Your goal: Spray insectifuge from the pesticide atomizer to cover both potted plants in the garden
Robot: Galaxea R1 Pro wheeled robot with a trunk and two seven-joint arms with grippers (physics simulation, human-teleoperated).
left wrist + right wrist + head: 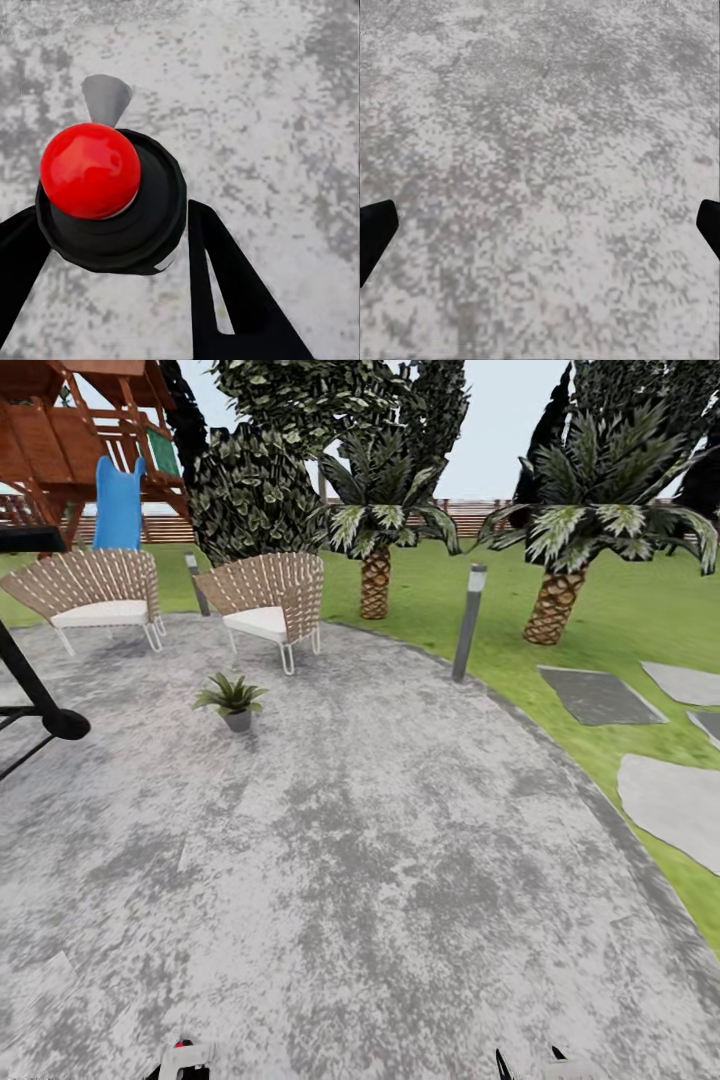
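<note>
Left wrist view shows my left jaws [112, 247] clamped on the pesticide atomizer [112, 202], its red knob and black collar sitting between my two dark fingers [225, 285] above the mottled grey patio [262, 97]. My right jaws [540, 225] stand wide apart over bare stone with nothing between them. Well ahead of both jaws, one potted plant [232, 700] sits on the patio, just in front of a wicker chair [268, 600].

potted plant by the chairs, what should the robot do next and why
Probably roll forward toward the potted plant. The left gripper already looks shut on the sprayer bottle, red knob up, grey nozzle ahead, but the plant sits far across the stone patio, near the wicker chair, likely beyond spray range.
</note>
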